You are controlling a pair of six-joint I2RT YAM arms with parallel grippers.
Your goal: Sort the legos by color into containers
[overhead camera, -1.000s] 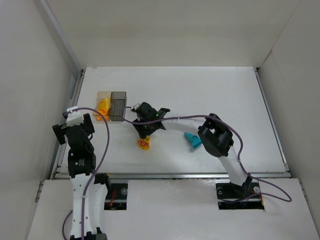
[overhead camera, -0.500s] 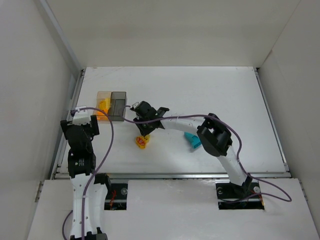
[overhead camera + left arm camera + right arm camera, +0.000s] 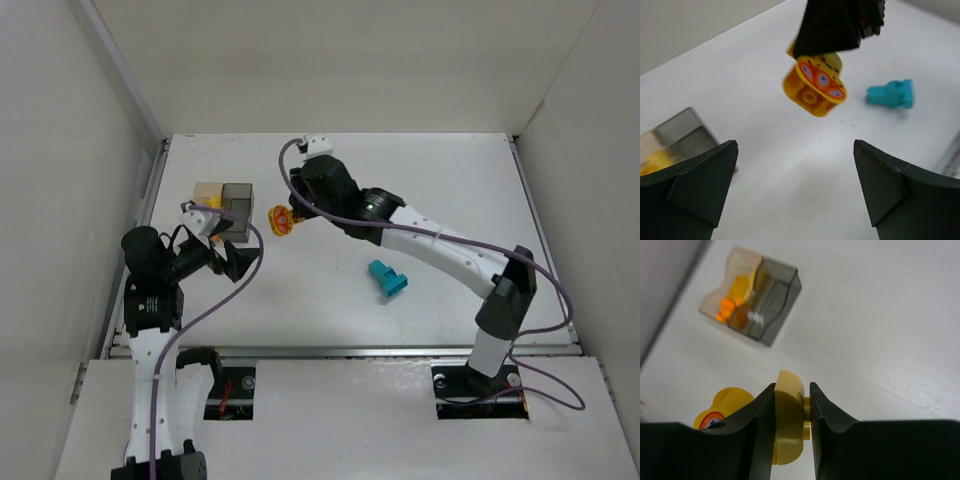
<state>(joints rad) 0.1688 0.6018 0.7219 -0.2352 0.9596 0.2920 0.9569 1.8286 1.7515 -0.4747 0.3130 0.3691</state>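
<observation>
Bottom centre, the right gripper (image 3: 791, 386) pinches a yellow lego piece (image 3: 789, 425), its orange, red-marked part jutting lower left; upper left, an amber box (image 3: 720, 292) holding orange bits (image 3: 729, 311) adjoins a grey box (image 3: 776, 300) on the white table (image 3: 880, 340).

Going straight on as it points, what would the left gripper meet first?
Probably the yellow-orange, red-marked lego held by the right gripper; it hangs about on that line; depth is unclear.

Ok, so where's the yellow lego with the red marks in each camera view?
Top external: yellow lego in the right gripper, just right of the grey container.
Left wrist: yellow lego upper centre, under the right gripper.
Right wrist: yellow lego bottom centre, clamped.
Shared landmark: the grey container, in all three.
</observation>
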